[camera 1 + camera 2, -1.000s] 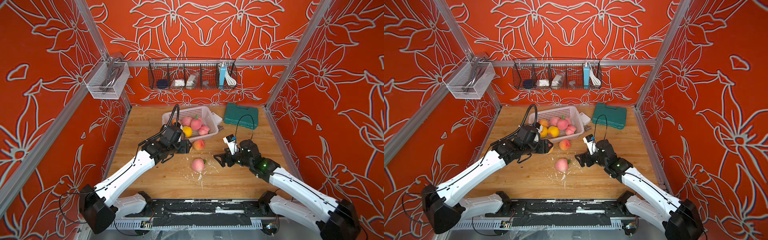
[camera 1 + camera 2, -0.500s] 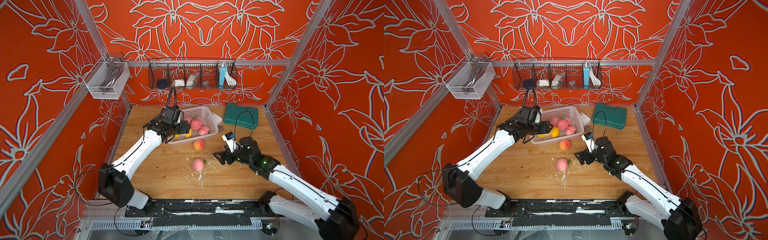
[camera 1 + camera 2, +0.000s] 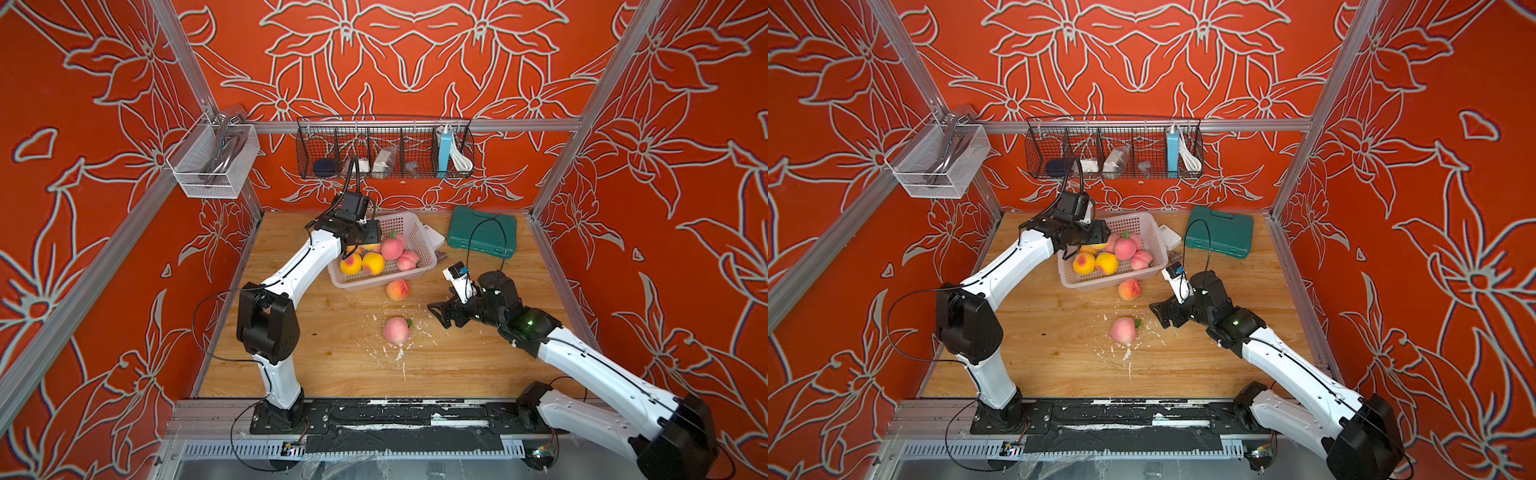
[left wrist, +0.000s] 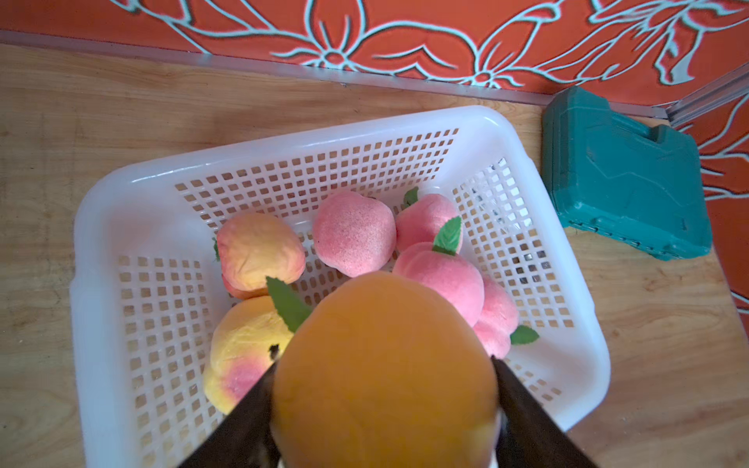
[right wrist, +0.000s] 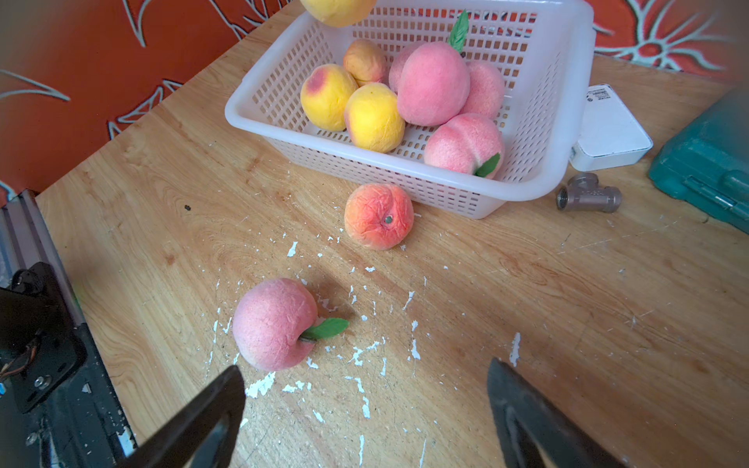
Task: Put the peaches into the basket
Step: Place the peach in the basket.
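Over the back of the counter, the left claw is clamped on a smooth orange peach. One dark finger presses each side of it, and the fruit is held in the air above the white basket. Below it a heap of peaches lies on the grid bottom, pink ones towards one end and yellow ones with a red blush towards the other, several with green leaves. In both top views the left arm reaches from the front rail to the basket's left end.

Nearer the front, the right claw is spread wide with nothing in it. It hovers above the bare wood, its two fingers clear of everything. A pink peach with one green leaf lies on the counter just ahead of it, among white flakes scattered on the boards. Beyond that, a wrinkled orange-red peach sits just beside the basket's front wall; I cannot tell whether they touch.

At the basket's right end lie a white box and a small metal tee fitting, with a green case further right. A black wire rack hangs on the back wall, and a silver mesh box on the left one.
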You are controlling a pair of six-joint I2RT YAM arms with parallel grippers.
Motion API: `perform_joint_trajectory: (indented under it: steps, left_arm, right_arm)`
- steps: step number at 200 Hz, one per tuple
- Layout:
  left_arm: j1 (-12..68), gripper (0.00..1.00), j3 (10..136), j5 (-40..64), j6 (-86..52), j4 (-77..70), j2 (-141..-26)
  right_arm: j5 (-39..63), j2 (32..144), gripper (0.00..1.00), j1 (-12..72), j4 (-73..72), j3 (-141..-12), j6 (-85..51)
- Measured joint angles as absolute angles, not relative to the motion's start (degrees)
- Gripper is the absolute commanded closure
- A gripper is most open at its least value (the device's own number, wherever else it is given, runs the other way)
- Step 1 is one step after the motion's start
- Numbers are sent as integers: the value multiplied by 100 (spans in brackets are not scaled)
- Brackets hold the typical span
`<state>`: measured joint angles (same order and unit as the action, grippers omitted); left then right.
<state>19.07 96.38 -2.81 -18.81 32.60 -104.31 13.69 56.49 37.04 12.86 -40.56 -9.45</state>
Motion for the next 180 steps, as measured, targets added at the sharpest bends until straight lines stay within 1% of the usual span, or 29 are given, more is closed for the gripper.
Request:
perform_joint_trajectory:
  steps: [63,113,180]
  left_arm:
    - [1708,34,10143,-414,-1865,3247,-11037]
    - [1667,34,10173,-458,-1865,3249,-11229]
    - [1487,34,10256,-585,-1839,3251,-11456]
  right_arm:
    - [1208,6040,1,3704,915,-4270,-934]
    - [1052,6364,1,3704,311,-4270,-934]
    - [1061,6420,1,3704,104,-4270,-923]
